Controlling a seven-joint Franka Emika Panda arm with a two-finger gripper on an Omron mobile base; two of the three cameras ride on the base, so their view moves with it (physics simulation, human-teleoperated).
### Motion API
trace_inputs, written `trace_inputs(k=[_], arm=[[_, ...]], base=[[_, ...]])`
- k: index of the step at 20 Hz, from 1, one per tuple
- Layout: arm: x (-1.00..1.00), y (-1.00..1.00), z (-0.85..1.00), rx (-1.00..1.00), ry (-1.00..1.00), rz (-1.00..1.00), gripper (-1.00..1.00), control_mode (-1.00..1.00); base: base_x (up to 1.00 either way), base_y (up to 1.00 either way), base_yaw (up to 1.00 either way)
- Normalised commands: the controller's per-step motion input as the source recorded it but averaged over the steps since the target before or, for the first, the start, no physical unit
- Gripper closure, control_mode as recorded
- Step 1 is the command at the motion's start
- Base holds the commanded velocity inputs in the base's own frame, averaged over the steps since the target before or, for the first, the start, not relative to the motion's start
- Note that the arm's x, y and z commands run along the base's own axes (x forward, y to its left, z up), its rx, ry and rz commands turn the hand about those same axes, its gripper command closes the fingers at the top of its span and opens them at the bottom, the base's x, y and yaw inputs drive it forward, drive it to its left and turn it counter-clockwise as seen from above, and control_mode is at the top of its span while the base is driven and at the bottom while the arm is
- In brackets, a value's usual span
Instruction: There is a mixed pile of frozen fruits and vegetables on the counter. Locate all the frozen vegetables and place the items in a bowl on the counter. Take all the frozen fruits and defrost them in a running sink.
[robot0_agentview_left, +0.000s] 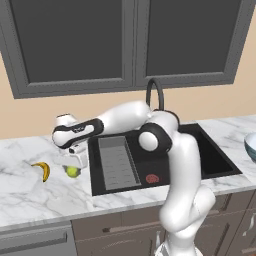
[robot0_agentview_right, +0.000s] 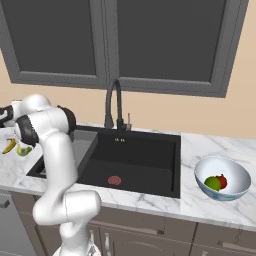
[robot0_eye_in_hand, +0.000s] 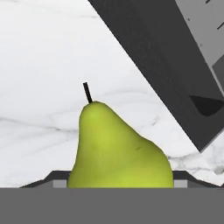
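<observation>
Gripper (robot0_agentview_left: 73, 162) lowered over pear (robot0_agentview_left: 73, 171) on counter (robot0_agentview_left: 30, 200), left of sink (robot0_agentview_left: 210, 160); fingers flank pear at both sides, apparently clamped on it. Banana (robot0_agentview_left: 42, 170) lies just beside. Bowl (robot0_agentview_right: 235, 192) holds red and green pieces. Risk: tapered, smooth pear slipping from pads on lift; dropped fruit rolling toward counter edge.

Looked over all three views and honestly there's nothing to read anywhere. No labels, brand marks, numbers or signs on anything.
</observation>
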Motion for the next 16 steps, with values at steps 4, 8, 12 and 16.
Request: trace_inputs(k=[4, 8, 12, 16], arm=[[-0.14, -0.36, 0.29, 0.01, -0.03, 0.01, 1.0, -1.0], [-0.06, -0.27, 0.39, 0.0, 0.0, 0.01, 1.0, -1.0], [-0.08, -0.24, 0.32, 0.0, 0.0, 0.0, 1.0, -1.0], [-0.08, -0.2, 0.27, 0.0, 0.0, 0.0, 1.0, -1.0]], base=[[0.0, 0.0, 0.0], [0.0, 0.0, 0.0], [0.0, 0.0, 0.0], [0.0, 0.0, 0.0]])
